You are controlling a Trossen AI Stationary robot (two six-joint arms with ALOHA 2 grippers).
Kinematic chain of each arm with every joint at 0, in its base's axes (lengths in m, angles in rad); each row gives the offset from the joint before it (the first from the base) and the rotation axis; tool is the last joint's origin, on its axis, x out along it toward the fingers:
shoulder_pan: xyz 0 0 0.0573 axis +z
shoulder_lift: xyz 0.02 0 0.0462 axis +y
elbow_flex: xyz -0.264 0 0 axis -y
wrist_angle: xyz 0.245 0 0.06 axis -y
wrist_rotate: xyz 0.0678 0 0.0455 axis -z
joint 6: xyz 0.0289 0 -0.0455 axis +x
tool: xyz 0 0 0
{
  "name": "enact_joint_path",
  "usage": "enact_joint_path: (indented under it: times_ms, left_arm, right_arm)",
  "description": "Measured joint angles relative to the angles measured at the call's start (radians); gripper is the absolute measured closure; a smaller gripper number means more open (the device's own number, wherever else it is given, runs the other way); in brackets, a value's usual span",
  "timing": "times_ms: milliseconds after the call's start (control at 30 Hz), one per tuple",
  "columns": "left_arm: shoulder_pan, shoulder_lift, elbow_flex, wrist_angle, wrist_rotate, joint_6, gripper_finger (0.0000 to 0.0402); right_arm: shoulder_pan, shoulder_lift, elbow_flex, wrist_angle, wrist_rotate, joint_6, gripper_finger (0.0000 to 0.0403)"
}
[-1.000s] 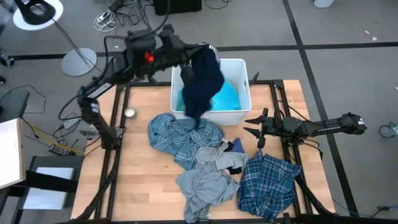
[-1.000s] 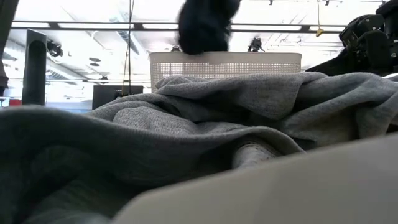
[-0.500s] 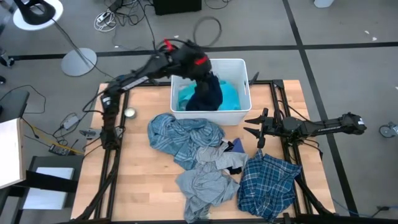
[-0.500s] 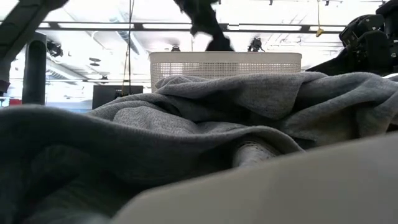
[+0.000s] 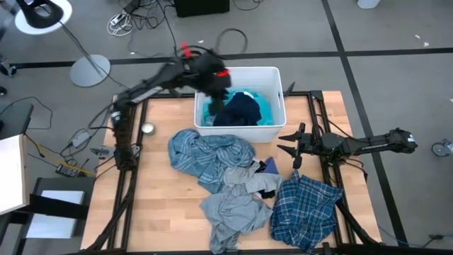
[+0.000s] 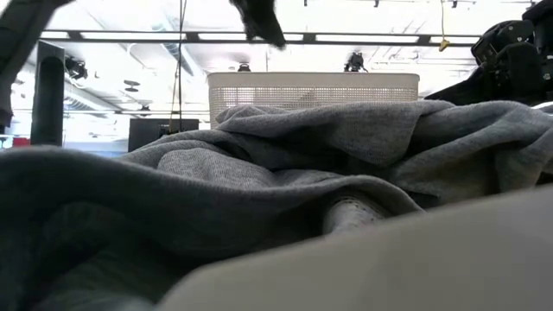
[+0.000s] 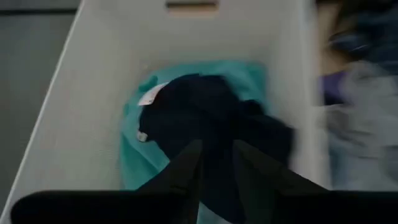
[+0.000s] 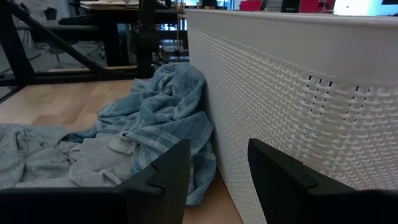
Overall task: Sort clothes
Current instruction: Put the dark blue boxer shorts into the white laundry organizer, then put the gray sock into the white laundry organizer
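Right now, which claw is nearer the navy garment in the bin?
Left. The left claw hovers over the white bin, just above the navy garment lying on the turquoise one. The right claw waits outside the bin, over the table.

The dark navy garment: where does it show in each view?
High view: dark navy garment lies in the white bin on the turquoise garment.
Low view: not visible; the bin wall hides it.
Left wrist view: centre, beyond the left gripper.
Right wrist view: not visible.
Shared landmark: the bin.

Overhead and both wrist views share the bin (image 5: 241, 99).
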Motion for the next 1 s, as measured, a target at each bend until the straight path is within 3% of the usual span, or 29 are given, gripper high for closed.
enact_joint_path:
  times_ms: [267, 433, 667, 1000]
  left_arm:
    - [-0.118, -0.186, -0.002, -0.068, 0.011, -0.084, 0.0305]
    - [-0.282, -0.234, -0.074, -0.030, -0.082, -0.131, 0.0305]
    - [-0.423, -0.339, -0.499, 0.363, -0.118, -0.194, 0.0305]
    - [-0.459, -0.532, -1.071, 0.750, -0.157, -0.429, 0.0306]
  right_arm:
    - [0.000, 0.000, 0.000, 0.000, 0.000, 0.000, 0.0241]
    - [0.000, 0.000, 0.000, -0.001, 0.000, 0.000, 0.0241]
    - [0.000, 0.000, 0.000, 0.000, 0.000, 0.000, 0.0241]
    - [0.000, 0.000, 0.000, 0.023, -0.002, 0.031, 0.0241]
